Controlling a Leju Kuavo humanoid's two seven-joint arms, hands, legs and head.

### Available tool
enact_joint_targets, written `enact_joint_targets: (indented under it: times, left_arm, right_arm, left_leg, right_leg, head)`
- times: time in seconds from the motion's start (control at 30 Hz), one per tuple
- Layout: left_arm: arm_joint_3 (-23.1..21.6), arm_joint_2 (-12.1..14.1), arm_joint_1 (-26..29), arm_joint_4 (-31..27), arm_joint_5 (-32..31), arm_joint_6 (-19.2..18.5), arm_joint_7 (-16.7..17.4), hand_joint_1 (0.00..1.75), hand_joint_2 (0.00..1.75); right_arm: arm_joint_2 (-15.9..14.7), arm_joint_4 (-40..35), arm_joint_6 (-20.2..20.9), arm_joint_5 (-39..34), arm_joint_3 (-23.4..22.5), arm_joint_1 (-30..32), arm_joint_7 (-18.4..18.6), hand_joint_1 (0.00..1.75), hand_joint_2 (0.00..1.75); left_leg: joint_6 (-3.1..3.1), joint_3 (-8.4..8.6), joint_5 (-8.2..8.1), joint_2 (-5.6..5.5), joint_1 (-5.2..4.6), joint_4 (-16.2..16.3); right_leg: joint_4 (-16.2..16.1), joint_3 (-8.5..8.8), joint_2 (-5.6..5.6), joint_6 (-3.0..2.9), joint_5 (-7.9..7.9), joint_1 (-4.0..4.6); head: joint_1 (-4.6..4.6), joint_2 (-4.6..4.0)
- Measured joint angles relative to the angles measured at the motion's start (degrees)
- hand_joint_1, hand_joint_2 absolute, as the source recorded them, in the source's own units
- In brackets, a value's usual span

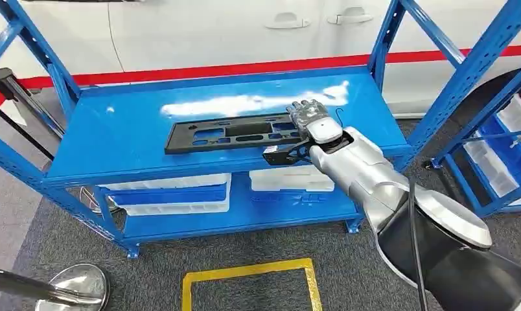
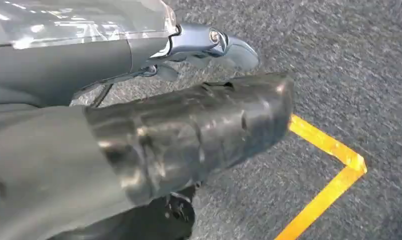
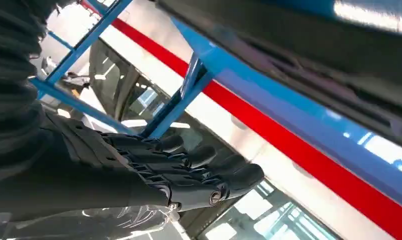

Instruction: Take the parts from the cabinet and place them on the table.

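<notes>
A flat black plastic part with several cut-outs lies lengthwise on the top shelf of the blue cabinet rack. My right hand lies over the part's right end, fingers stretched out flat and side by side. In the right wrist view the hand has its fingers straight with nothing in them, and the part's dark edge runs close beside them. My left hand hangs low over the grey carpet, showing silver-blue fingers; its grip is hidden.
White bins sit on the lower shelf. A white car with a red barrier belt in front of it stands behind the rack. A second blue rack with bins is at the right. Yellow floor tape and a stanchion base lie in front.
</notes>
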Motion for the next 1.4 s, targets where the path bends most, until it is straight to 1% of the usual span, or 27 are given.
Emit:
enact_joint_targets:
  times: [0.1, 0.13, 0.17, 0.2, 0.27, 0.3, 0.33, 0.37, 0.43, 0.47, 0.5, 0.6, 0.67, 0.7, 0.77, 0.8, 0.83, 0.87, 0.93, 0.97, 1.0, 1.13, 1.2, 1.27, 1.33, 1.37, 1.4]
  left_arm:
    - [0.0, 0.0, -0.1, 0.0, 0.0, 0.0, 0.0, 0.00, 0.00]
    - [0.0, 0.0, -0.1, 0.0, 0.0, 0.0, 0.0, 0.00, 0.00]
    - [0.0, -0.1, 0.0, 0.0, 0.0, 0.0, 0.0, 0.00, 0.00]
    - [0.0, -0.1, 0.0, 0.0, 0.0, 0.0, 0.0, 0.00, 0.00]
    - [0.0, -0.1, 0.0, 0.0, 0.0, 0.0, 0.0, 0.00, 0.00]
    - [0.0, -0.1, -0.1, 0.0, 0.0, 0.0, 0.0, 0.00, 0.00]
    - [0.0, -0.1, 0.0, 0.0, 0.0, 0.0, 0.0, 0.00, 0.00]
    - [0.0, -0.1, 0.0, 0.0, 0.0, 0.0, 0.0, 0.00, 0.00]
    - [0.0, -0.2, 0.0, 0.0, 0.4, 0.1, 0.0, 0.00, 0.00]
    - [0.0, -0.2, 0.0, 0.0, 0.5, 0.3, 0.0, 0.00, 0.00]
    - [0.0, -0.2, -0.1, 0.0, 0.5, 0.5, 0.0, 0.00, 0.00]
    - [-0.1, -0.2, -0.1, -0.1, 1.1, 1.3, 0.0, 0.00, 0.00]
    - [-0.3, -0.2, -0.1, -0.2, 1.5, 1.8, 0.1, 0.00, 0.00]
    - [-0.3, -0.2, -0.1, -0.2, 1.9, 2.0, 0.1, 0.00, 0.00]
    - [-0.4, -0.1, -0.1, -0.2, 2.4, 2.3, 0.2, 0.00, 0.00]
    - [-0.4, -0.1, -0.1, -0.2, 2.8, 2.3, 0.2, 0.00, 0.00]
    - [-0.6, -0.1, -0.1, -0.2, 3.0, 2.3, 0.3, 0.00, 0.00]
    - [-0.8, -0.1, -0.1, -0.2, 3.3, 2.3, 0.4, 0.00, 0.00]
    - [-0.9, -0.1, 0.0, -0.2, 3.8, 2.4, 0.4, 0.00, 0.00]
    - [-0.9, -0.1, 0.0, -0.3, 4.0, 2.4, 0.4, 0.00, 0.00]
    - [-1.0, -0.1, 0.0, -0.2, 4.2, 2.4, 0.5, 0.00, 0.00]
    - [-1.5, -0.1, -0.1, -0.3, 4.2, 2.4, 0.4, 0.00, 0.00]
    - [-1.7, -0.2, 0.0, -0.3, 4.3, 2.4, 0.4, 0.00, 0.00]
    - [-1.9, -0.2, 0.0, -0.3, 4.3, 2.4, 0.4, 0.00, 0.00]
    - [-1.9, -0.2, 0.0, -0.3, 4.3, 2.4, 0.4, 0.00, 0.00]
    - [-2.0, -0.2, 0.0, -0.3, 4.3, 2.4, 0.4, 0.00, 0.00]
    - [-2.1, -0.2, 0.1, -0.3, 4.3, 2.4, 0.4, 0.00, 0.00]
  right_arm:
    - [0.0, 0.0, 0.0, 0.0, 0.0, 0.1, 0.0, 0.00, 1.75]
    - [0.0, -0.1, 0.0, 0.0, 0.0, 0.0, 0.0, 0.00, 1.75]
    - [-0.2, -0.1, 0.0, 0.0, 0.0, -0.1, 0.0, 0.00, 1.75]
    - [-0.2, -0.1, -0.1, 0.0, 0.0, -0.3, 0.0, 0.00, 1.75]
    - [-0.4, 0.0, -0.1, 0.0, 0.0, 0.0, 0.0, 0.00, 1.75]
    - [-0.4, 0.0, -0.1, -0.1, 0.0, 0.4, 0.0, 0.00, 1.75]
    - [-0.4, 0.0, -0.1, -0.2, 0.0, 0.7, 0.0, 0.00, 1.75]
    - [-0.5, 0.0, -0.1, -0.3, 0.0, 0.9, 0.0, 0.00, 1.75]
    - [-0.6, 0.0, -0.1, -0.6, 0.0, 1.0, 0.0, 0.00, 1.75]
    - [-0.6, 0.0, -0.1, -0.6, 0.0, 1.0, -0.1, 0.00, 1.75]
    - [-0.6, 0.0, -0.2, -0.7, 0.0, 1.0, -0.1, 0.00, 1.75]
    - [-0.5, 0.0, -0.3, -0.8, 0.0, 2.1, -0.2, 0.00, 1.75]
    - [-0.6, 0.0, -0.4, -0.9, 0.0, 2.5, -0.2, 0.00, 1.75]
    - [-0.5, 0.0, -0.4, -0.9, 0.0, 2.4, -0.2, 0.00, 1.75]
    - [-0.4, 0.1, -0.4, -1.0, 0.0, 3.0, -0.2, 0.00, 1.75]
    - [-0.4, 0.2, -0.4, -1.0, 0.0, 3.4, -0.2, 0.00, 1.75]
    - [-0.4, 0.2, -0.4, -1.2, 0.0, 3.9, -0.2, 0.00, 1.75]
    - [-0.4, 0.2, -0.4, -1.4, 0.0, 4.3, -0.3, 0.00, 1.75]
    - [-0.4, 0.2, -0.4, -2.0, 0.0, 4.7, -0.5, 0.00, 1.75]
    - [-0.3, 0.2, -0.4, -2.1, 0.0, 4.8, -0.5, 0.00, 1.75]
    - [-0.3, 0.3, -0.5, -2.1, 0.0, 4.9, -0.6, 0.00, 1.75]
    - [-0.3, 0.4, -0.7, -2.3, 0.0, 6.3, -0.7, 0.00, 1.75]
    - [-0.3, 0.4, -0.8, -2.4, 0.0, 6.4, -0.7, 0.00, 1.75]
    - [-0.5, 0.5, -1.0, -2.4, 0.0, 6.6, -0.7, 0.00, 1.75]
    - [-0.6, 0.6, -1.1, -2.4, 0.0, 7.1, -0.6, 0.00, 1.75]
    - [-0.7, 0.6, -1.1, -2.4, 0.0, 7.2, -0.5, 0.00, 1.75]
    - [-0.7, 0.6, -1.1, -2.4, 0.0, 7.0, -0.5, 0.00, 1.75]
  left_leg:
    - [0.55, -0.19, -0.05, -0.03, -0.16, 0.3]
    - [1.06, 0.32, 0.28, 0.07, 0.55, -0.5]
    - [1.34, 0.60, 0.31, 0.20, 0.51, -0.8]
    - [1.75, 0.62, 0.24, 0.24, 0.53, -0.8]
    - [1.97, 0.66, 0.07, 0.24, 0.47, -0.7]
    - [2.06, 0.66, -0.02, 0.23, 0.45, -0.7]
    - [2.05, 0.72, -0.14, 0.20, 0.45, -0.6]
    - [2.02, 0.85, -0.36, 0.12, 0.46, -0.4]
    - [1.73, 1.24, -0.99, 0.00, 0.46, 0.1]
    - [1.50, 1.23, -1.34, -0.01, 0.46, 0.3]
    - [1.08, 0.99, -1.65, -0.06, -0.03, 0.8]
    - [0.46, 1.25, -1.64, -0.02, 0.11, 0.3]
    - [-0.16, 1.10, -2.53, 0.02, 0.28, 1.2]
    - [-0.44, 0.12, -3.95, 0.06, 0.30, 3.6]
    - [-0.84, -4.36, -7.68, 0.09, 0.42, 12.2]
    - [-1.00, -6.49, -8.76, 0.09, 0.42, 15.8]
    - [-1.06, -7.82, -8.55, 0.09, 0.43, 17.6]
    - [-1.05, -7.76, -7.19, 0.10, 0.47, 16.7]
    - [-0.76, -3.84, -1.12, 0.10, 0.47, 7.4]
    - [-0.45, -1.60, 1.05, 0.11, 0.46, 2.3]
    - [-0.17, -0.65, -0.05, 0.07, 0.18, 1.5]
    - [0.79, -0.45, -0.06, -0.05, 0.20, 0.4]
    - [1.35, 0.32, 0.09, 0.08, 0.58, -0.4]
    - [1.97, 0.39, -0.14, 0.18, 0.55, -0.4]
    - [2.14, 0.49, -0.33, 0.16, 0.52, -0.3]
    - [2.09, 0.62, -0.53, 0.13, 0.53, -0.1]
    - [2.01, 0.82, -0.78, 0.11, 0.54, 0.0]
  right_leg:
    - [-0.5, 0.18, -0.09, 0.69, 0.13, -0.13]
    - [-0.4, 0.17, -0.08, 1.08, -0.23, 0.10]
    - [1.2, -0.44, -0.16, 1.24, -1.32, -0.03]
    - [4.4, -1.99, -0.14, 1.34, -3.05, -0.08]
    - [13.8, -6.94, -0.14, 1.66, -6.81, -0.26]
    - [17.0, -8.81, -0.15, 1.77, -7.50, -0.33]
    - [17.9, -9.71, -0.15, 1.84, -6.96, -0.43]
    - [15.8, -9.13, -0.19, 1.82, -4.83, -0.53]
    - [6.1, -4.85, -0.26, 1.53, 1.04, -0.59]
    - [2.0, -3.22, -0.38, 1.26, 2.42, -0.53]
    - [0.7, -2.08, -0.40, 1.23, 1.48, -0.06]
    - [0.6, -2.23, -0.23, 0.75, 1.21, 0.08]
    - [-0.1, -1.41, -0.29, -0.02, 1.38, -0.51]
    - [-0.2, -1.23, -0.28, -0.43, 1.27, -0.57]
    - [-0.2, -1.00, -0.22, -0.80, 1.04, -0.45]
    - [-0.2, -0.93, -0.23, -0.87, 0.88, -0.39]
    - [-0.1, -0.85, -0.23, -0.87, 0.76, -0.37]
    - [-0.1, -0.72, -0.22, -0.85, 0.63, -0.35]
    - [0.2, -0.24, -0.12, -0.61, 0.11, -0.37]
    - [0.2, 0.00, -0.12, -0.37, -0.21, -0.38]
    - [0.3, -0.09, -0.12, -0.08, -0.34, -0.07]
    - [-0.1, 0.15, -0.09, 0.90, -0.35, 0.09]
    - [2.2, -0.81, -0.23, 1.40, -2.02, -0.14]
    - [11.2, -5.49, -0.21, 1.66, -6.19, -0.22]
    - [17.7, -9.37, -0.22, 1.86, -7.68, -0.41]
    - [17.5, -9.72, -0.24, 1.90, -6.50, -0.51]
    - [14.6, -8.68, -0.26, 1.89, -4.08, -0.59]
  head:
    - [0.00, 0.00]
    - [0.00, 0.00]
    - [0.07, -0.02]
    - [0.04, 0.00]
    - [0.02, 0.00]
    - [0.04, -0.02]
    - [0.04, -0.02]
    - [0.04, -0.02]
    - [0.04, 0.00]
    - [0.07, 0.00]
    - [0.07, 0.00]
    - [0.00, -0.02]
    - [0.04, 0.00]
    - [-0.04, 0.00]
    - [-0.02, -0.02]
    - [0.00, 0.00]
    - [0.00, -0.02]
    - [0.00, -0.02]
    - [-0.02, 0.00]
    - [0.00, -0.02]
    - [0.02, 0.00]
    - [0.02, -0.02]
    - [0.07, -0.02]
    - [0.04, 0.00]
    - [0.04, 0.00]
    - [0.04, -0.02]
    - [0.04, 0.00]
